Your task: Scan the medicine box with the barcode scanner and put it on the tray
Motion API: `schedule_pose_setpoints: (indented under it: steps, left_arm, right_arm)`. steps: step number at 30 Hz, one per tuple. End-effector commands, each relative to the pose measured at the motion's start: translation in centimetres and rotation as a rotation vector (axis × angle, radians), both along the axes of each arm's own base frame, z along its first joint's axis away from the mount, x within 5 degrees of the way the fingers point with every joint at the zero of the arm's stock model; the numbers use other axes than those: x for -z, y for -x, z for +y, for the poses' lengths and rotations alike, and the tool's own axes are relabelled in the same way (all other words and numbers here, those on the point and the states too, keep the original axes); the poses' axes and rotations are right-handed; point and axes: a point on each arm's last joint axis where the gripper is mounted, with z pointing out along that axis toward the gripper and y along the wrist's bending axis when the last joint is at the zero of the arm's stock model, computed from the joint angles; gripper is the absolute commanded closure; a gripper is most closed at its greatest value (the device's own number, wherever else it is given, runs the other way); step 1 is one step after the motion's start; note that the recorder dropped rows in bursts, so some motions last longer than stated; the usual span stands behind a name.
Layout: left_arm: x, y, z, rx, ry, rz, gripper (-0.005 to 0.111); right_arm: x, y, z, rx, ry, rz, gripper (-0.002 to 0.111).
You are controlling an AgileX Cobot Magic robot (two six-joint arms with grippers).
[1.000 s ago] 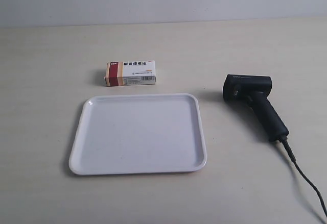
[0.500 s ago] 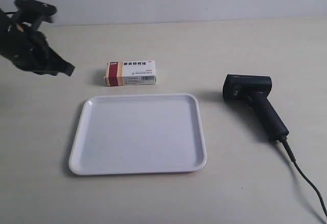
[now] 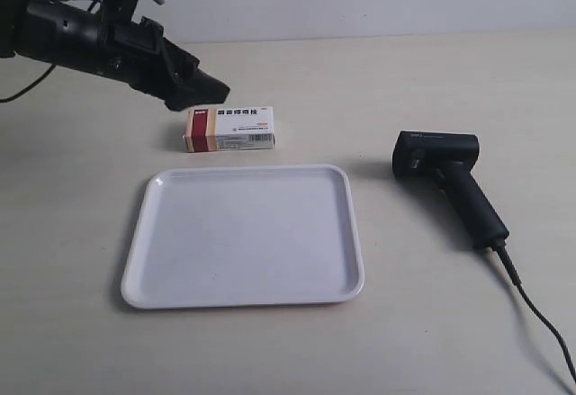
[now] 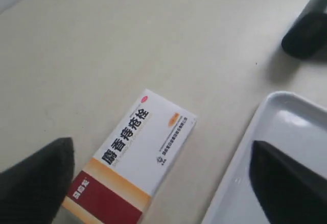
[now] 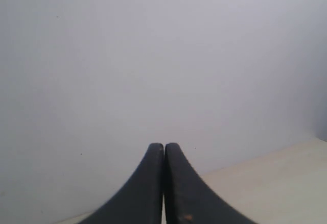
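Exterior view showed the medicine box (image 3: 230,129) lying flat on the table (image 3: 378,80), just beyond the far rim of the tray (image 3: 135,251) and apart from it, its long axis running across the view, parallel to that rim. The left gripper (image 3: 209,92) hung above the box's striped end; in the left wrist view its fingers (image 4: 36,183) stood spread wide and empty, the box (image 4: 135,155) lying between them with its long axis pointing away from the camera. The barcode scanner (image 3: 447,182) lay well apart, beyond the tray's other side. The right gripper (image 5: 164,183) was clenched on nothing, facing a wall, so the left arm looked far nearer the box.
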Motion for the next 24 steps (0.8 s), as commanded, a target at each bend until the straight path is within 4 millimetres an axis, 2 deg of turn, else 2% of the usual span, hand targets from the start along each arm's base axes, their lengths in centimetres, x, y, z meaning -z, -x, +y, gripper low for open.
schedule_pose_setpoints:
  steps: [1,4,8,12,14,16,18,21,23,24]
  left_arm:
    - [2.7,-0.5,-0.3,0.093,-0.014,-0.06,0.003]
    - [4.6,-0.9,-0.5,0.142,-0.018,-0.083,0.003]
    - [6.9,-2.4,-0.7,0.128,-0.036,-0.066,0.003]
    - [8.7,-3.5,-1.2,0.149,-0.018,-0.053,0.003]
    - [9.3,-3.9,-1.3,0.152,-0.015,-0.05,0.008]
    - [9.7,-4.1,-1.3,0.154,-0.022,-0.047,0.02]
    - [9.9,-4.2,-1.2,0.15,-0.046,-0.053,0.04]
    - [10.0,-4.1,-1.1,0.158,-0.06,-0.056,0.077]
    - [9.1,-3.9,-1.3,0.184,-0.032,-0.06,0.102]
    - [8.4,-3.7,-1.5,0.217,-0.015,-0.066,0.106]
  right_arm:
    - [0.1,0.0,0.0,0.007,0.019,-0.006,0.108]
    - [0.1,0.0,0.0,0.007,0.019,-0.006,0.108]
    - [0.1,0.0,0.0,0.006,0.02,-0.002,0.108]
    - [0.2,0.0,0.0,0.004,0.02,0.006,0.108]
    - [0.2,0.0,0.0,0.004,0.02,0.006,0.108]
    - [0.2,0.0,0.0,0.004,0.02,0.006,0.108]
    - [0.2,0.0,0.0,0.004,0.02,0.006,0.108]
    - [0.1,0.1,0.0,0.008,0.019,-0.008,0.108]
    - [0.0,0.1,0.0,0.009,0.014,-0.016,0.108]
    - [-0.1,0.1,-0.1,0.011,0.014,-0.023,0.108]
